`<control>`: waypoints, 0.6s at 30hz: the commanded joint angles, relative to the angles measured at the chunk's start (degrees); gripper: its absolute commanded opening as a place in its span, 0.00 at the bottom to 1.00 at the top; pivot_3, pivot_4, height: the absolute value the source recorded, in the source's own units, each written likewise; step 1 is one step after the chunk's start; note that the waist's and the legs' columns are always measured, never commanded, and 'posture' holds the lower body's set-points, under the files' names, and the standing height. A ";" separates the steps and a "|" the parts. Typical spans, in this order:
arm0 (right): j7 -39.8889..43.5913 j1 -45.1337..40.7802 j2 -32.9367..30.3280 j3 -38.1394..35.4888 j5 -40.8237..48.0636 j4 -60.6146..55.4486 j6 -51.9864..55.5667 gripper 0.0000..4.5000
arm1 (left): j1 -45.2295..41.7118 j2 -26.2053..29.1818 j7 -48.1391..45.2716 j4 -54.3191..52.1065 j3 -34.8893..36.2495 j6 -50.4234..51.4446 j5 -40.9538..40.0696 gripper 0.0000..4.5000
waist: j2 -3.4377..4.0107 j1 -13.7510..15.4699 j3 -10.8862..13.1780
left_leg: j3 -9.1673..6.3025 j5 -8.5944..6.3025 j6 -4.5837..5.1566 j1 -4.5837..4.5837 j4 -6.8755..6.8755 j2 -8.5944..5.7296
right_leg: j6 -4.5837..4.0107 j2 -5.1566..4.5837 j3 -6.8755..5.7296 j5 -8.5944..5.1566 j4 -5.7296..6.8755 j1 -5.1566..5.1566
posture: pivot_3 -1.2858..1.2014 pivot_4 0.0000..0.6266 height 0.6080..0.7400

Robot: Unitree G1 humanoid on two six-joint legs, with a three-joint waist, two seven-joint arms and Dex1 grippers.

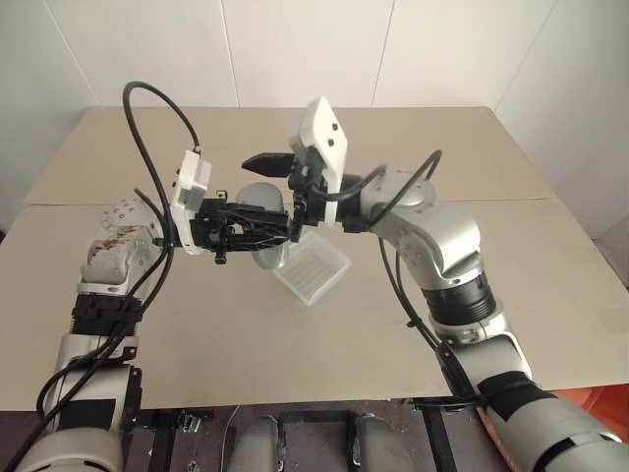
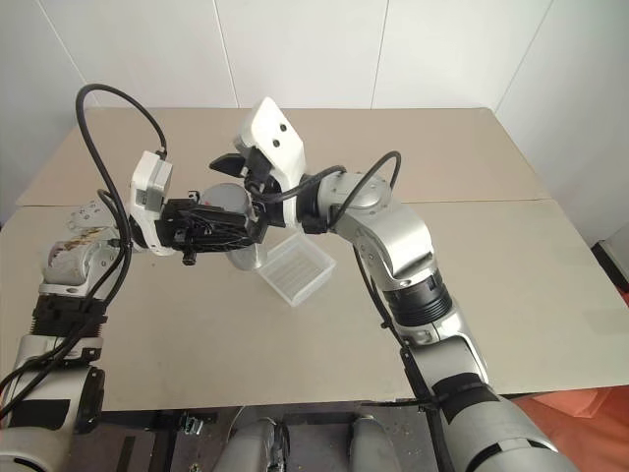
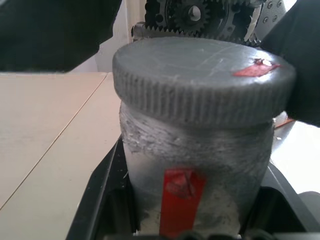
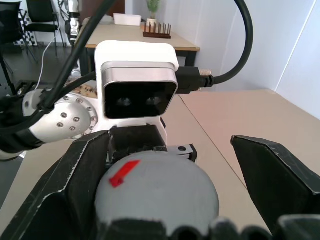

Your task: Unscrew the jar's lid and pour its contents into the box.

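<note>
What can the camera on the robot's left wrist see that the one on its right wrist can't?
The left wrist view shows the jar from the side: its silvery wall with a red strip, under the lid's ribbed edge. The right wrist view looks down on the lid, between the open right gripper's two black fingers, with the other arm's white camera behind. Both share the grey lid, still on the jar, and its red mark.
</note>
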 commanded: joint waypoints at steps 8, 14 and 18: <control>1.49 -0.52 -6.16 -3.64 -1.76 2.51 -1.49 0.99 | 0.70 2.93 -0.32 -3.60 2.55 0.37 -1.76 0.43 | 0.00 -0.19 0.00 | 0.00 0.00 0.00 0.00 -0.01 0.01 | 0.00 0.00 0.00 0.00 0.00 -0.01 | 0.52 0.24 1.00; 3.38 -0.40 -11.45 -5.67 -2.11 5.92 -3.60 0.99 | 1.48 4.54 -0.16 -4.53 3.36 1.11 -2.44 0.43 | 0.00 -0.22 0.00 | 0.00 0.00 0.01 0.00 -0.01 0.02 | 0.00 0.00 0.00 0.00 -0.01 -0.01 | 0.52 0.24 1.00; 3.79 -0.33 -12.89 -6.21 -2.21 6.82 -4.45 0.99 | 1.68 4.87 -0.32 -4.81 3.72 1.36 -2.45 0.43 | 0.00 0.21 0.00 | 0.02 -0.03 0.05 -0.02 -0.01 -0.01 | 0.00 -0.04 -0.04 0.00 -0.05 0.03 | 0.52 0.24 1.00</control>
